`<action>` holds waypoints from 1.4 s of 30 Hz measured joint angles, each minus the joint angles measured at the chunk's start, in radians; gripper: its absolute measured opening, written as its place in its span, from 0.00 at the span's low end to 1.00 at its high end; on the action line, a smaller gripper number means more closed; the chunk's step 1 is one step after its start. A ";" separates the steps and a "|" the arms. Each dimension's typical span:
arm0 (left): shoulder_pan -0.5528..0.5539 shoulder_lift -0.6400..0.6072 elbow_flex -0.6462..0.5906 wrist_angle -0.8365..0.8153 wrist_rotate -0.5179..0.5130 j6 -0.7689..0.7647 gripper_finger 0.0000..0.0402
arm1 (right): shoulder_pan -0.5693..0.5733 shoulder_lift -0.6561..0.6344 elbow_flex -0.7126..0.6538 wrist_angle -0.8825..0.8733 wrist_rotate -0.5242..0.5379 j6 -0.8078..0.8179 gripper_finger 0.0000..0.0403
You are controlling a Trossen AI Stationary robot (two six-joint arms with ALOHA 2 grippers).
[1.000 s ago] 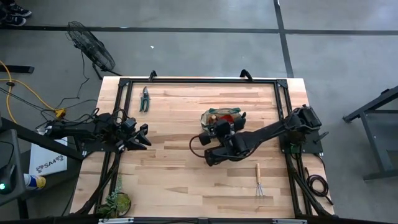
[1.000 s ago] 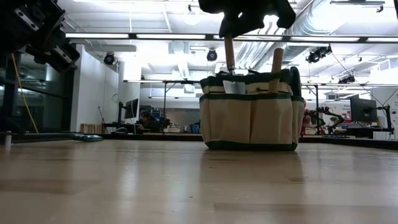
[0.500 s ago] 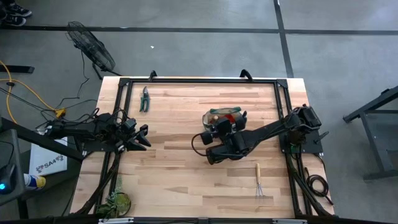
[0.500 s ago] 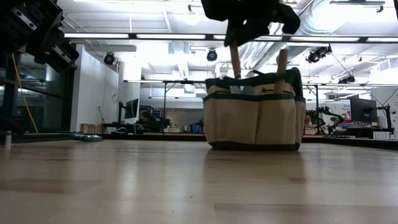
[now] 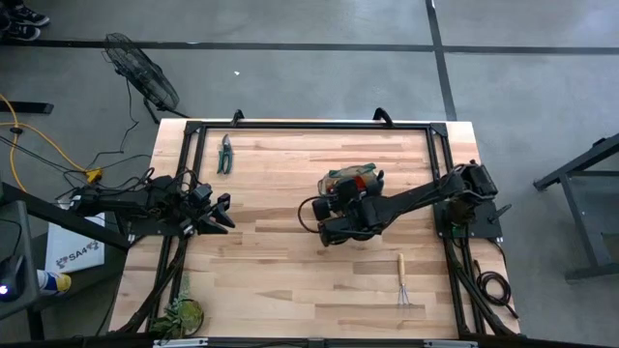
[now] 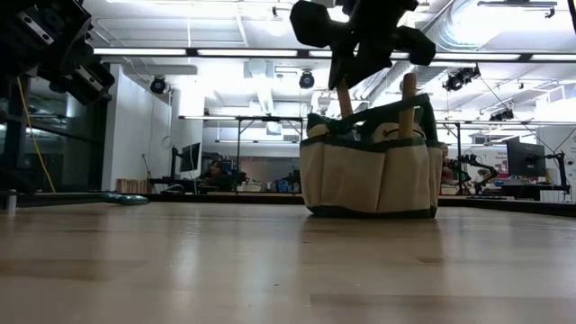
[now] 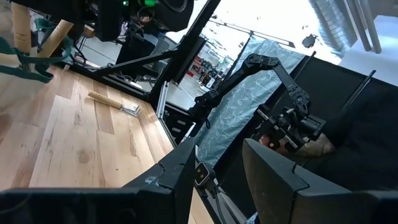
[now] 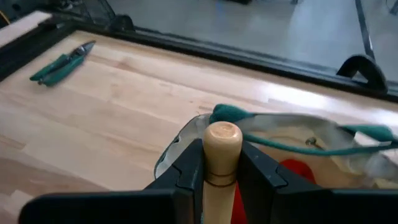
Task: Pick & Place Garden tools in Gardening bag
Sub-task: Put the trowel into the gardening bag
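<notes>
Wooden trowel handle (right gripper)

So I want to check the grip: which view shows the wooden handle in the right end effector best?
The right wrist view: the wooden handle stands at its lower middle, clamped between the right end effector's fingers above the bag. The low view shows it side-on; from above the arm hides it, and the left wrist view catches only a far glimpse.
</notes>
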 joint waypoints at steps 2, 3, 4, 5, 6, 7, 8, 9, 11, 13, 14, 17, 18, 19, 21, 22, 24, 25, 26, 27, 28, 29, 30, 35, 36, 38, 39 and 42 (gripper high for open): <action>0.000 0.000 0.000 0.000 0.000 0.000 0.33 | 0.009 0.000 0.000 -0.004 -0.002 -0.001 0.15; 0.000 0.000 0.000 0.000 0.000 0.000 0.33 | 0.015 0.000 0.000 -0.008 -0.002 -0.005 0.15; 0.000 0.000 0.000 0.000 0.000 0.000 0.33 | 0.021 -0.003 0.000 -0.012 -0.004 -0.007 0.15; 0.000 0.000 0.000 0.000 0.000 0.000 0.33 | 0.027 -0.005 0.000 -0.014 -0.009 -0.008 0.15; 0.000 0.000 0.000 0.000 0.000 0.000 0.33 | 0.030 -0.008 0.000 -0.014 -0.010 -0.008 0.15; 0.000 0.000 0.000 0.000 0.000 0.000 0.33 | 0.035 -0.012 0.000 -0.015 -0.010 -0.008 0.15; 0.000 0.000 0.000 0.000 0.000 0.000 0.33 | 0.040 -0.015 0.000 -0.014 -0.010 -0.008 0.15; 0.000 0.000 0.000 0.000 0.000 0.000 0.33 | 0.043 -0.018 0.000 -0.014 -0.008 -0.008 0.15; 0.000 0.000 0.000 0.000 0.002 0.000 0.33 | 0.046 -0.027 0.000 -0.014 0.001 -0.001 0.15; 0.000 0.000 0.000 0.000 0.003 0.000 0.33 | 0.052 -0.037 0.000 -0.014 0.010 -0.002 0.15; 0.000 0.000 0.000 0.000 0.005 0.000 0.33 | 0.054 -0.040 0.000 -0.014 0.010 -0.009 0.15; 0.000 0.000 0.000 0.002 0.005 0.000 0.33 | 0.062 -0.042 0.000 -0.022 0.014 -0.031 0.16; 0.000 0.000 0.000 0.002 0.005 0.000 0.33 | 0.063 -0.042 0.000 -0.026 0.012 -0.030 0.16; 0.000 0.000 0.000 0.002 0.005 0.000 0.33 | 0.065 -0.042 0.000 -0.028 0.010 -0.027 0.16; 0.000 0.000 0.000 0.002 0.005 0.000 0.33 | 0.067 -0.042 0.000 -0.028 0.009 -0.025 0.16; 0.000 0.000 0.000 0.002 0.005 0.000 0.33 | 0.067 -0.042 0.000 -0.028 0.009 -0.025 0.16; 0.000 0.000 0.000 0.002 0.006 0.000 0.33 | 0.068 -0.042 0.000 -0.028 0.006 -0.026 0.17; 0.000 0.000 0.000 0.002 0.006 0.000 0.33 | 0.067 -0.042 0.000 -0.028 0.000 -0.024 0.18; 0.000 0.000 0.000 0.002 0.006 0.000 0.33 | 0.067 -0.042 0.000 -0.027 -0.011 -0.024 0.19; 0.000 0.000 0.000 0.002 0.006 0.000 0.33 | 0.067 -0.042 0.000 -0.026 -0.023 -0.024 0.21; 0.000 0.000 0.000 0.002 0.006 0.000 0.33 | 0.067 -0.042 0.000 -0.025 -0.034 -0.023 0.22; 0.000 0.000 0.000 0.002 0.006 0.000 0.33 | 0.067 -0.042 0.000 -0.025 -0.044 -0.023 0.24; 0.000 0.000 0.000 0.002 0.006 0.000 0.33 | 0.067 -0.042 0.000 -0.025 -0.051 -0.020 0.25; 0.000 0.000 0.000 0.003 0.006 0.000 0.33 | 0.067 -0.058 0.000 -0.028 -0.094 0.003 0.29; 0.000 0.000 0.000 0.003 0.006 0.000 0.33 | 0.067 -0.065 0.000 -0.028 -0.099 0.003 0.30; 0.000 0.000 0.000 0.003 0.006 0.000 0.33 | 0.067 -0.084 0.000 -0.028 -0.107 0.003 0.31; 0.000 0.000 0.000 0.003 0.006 0.000 0.33 | 0.067 -0.095 0.000 -0.028 -0.108 0.002 0.31; 0.000 0.000 0.000 0.003 0.006 0.000 0.33 | 0.064 -0.125 0.000 -0.032 -0.110 0.002 0.31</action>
